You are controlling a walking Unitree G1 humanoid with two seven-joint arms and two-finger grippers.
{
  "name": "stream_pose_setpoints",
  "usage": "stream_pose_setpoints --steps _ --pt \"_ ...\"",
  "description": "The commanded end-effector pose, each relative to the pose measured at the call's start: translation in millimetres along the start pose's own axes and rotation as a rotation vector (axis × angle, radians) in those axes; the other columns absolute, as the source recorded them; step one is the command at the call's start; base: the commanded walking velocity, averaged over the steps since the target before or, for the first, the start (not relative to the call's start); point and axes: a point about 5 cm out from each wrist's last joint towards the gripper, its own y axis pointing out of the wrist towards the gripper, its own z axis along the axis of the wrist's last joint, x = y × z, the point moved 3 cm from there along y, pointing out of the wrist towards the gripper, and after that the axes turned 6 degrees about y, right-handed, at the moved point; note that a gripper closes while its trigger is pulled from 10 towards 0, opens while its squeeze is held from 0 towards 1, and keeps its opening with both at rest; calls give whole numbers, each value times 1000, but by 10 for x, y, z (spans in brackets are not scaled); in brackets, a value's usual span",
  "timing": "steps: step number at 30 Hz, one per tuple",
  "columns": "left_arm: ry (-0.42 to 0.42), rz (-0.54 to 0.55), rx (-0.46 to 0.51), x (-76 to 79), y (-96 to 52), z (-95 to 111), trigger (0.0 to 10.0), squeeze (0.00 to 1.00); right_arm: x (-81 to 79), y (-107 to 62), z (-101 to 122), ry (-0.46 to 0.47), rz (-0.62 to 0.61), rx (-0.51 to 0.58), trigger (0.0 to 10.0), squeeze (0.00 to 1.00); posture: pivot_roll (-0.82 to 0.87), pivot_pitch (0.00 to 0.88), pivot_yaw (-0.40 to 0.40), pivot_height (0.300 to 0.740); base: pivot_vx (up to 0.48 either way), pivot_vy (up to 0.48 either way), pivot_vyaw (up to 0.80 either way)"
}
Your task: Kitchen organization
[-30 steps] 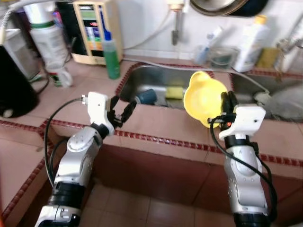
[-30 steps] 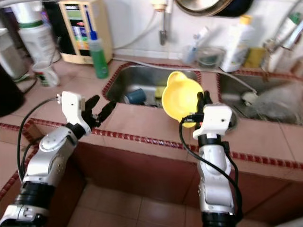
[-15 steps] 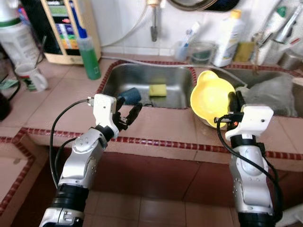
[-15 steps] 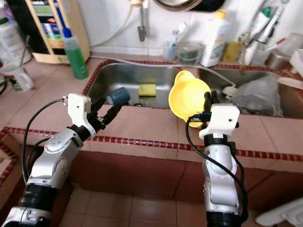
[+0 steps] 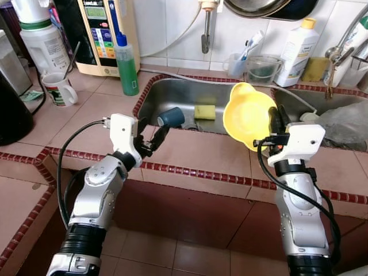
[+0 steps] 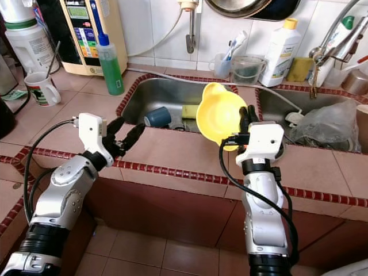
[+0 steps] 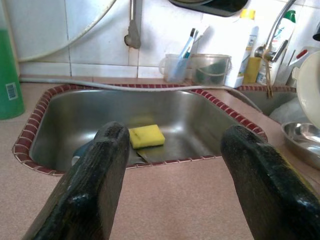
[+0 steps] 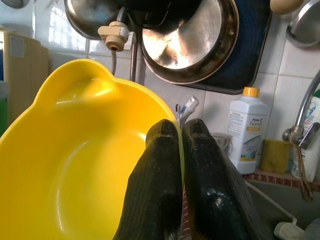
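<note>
The right hand [image 5: 275, 123] pinches the yellow bowl [image 5: 247, 117] by its rim above the sink [image 5: 172, 95], not yet placed; the left hand [image 5: 150, 135] hovers wide, empty.

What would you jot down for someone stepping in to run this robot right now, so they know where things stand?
Right gripper: shut on the rim of the yellow bowl, held tilted above the counter edge by the sink.
Left gripper: open, holding nothing, over the counter in front of the sink.
In the sink: a blue cup on its side and a yellow sponge.
Done: bowl is picked up.
Left: set the bowl down somewhere; the sink items are untouched.
</note>
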Motion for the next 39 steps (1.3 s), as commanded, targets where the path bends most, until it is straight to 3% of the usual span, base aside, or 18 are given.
stream_pose_setpoints --steps 1,27,34,39 --pt "7 -11 11 21 -4 35 10000 0 -17 20 93 5 8 34 10000 0 -99 0 19 740 330 0 0" --pt "25 -23 10 49 18 49 10000 0 -72 27 62 15 32 25 10000 0 -93 0 20 740 342 0 0" --pt "7 -31 1 74 4 27 10000 0 0 36 -65 51 -47 -66 10000 0 -96 0 22 740 0 0 0" --pt "51 -98 -10 191 -39 8 10000 0 50 29 -158 106 -93 -148 10000 0 -96 0 22 740 0 0 0"
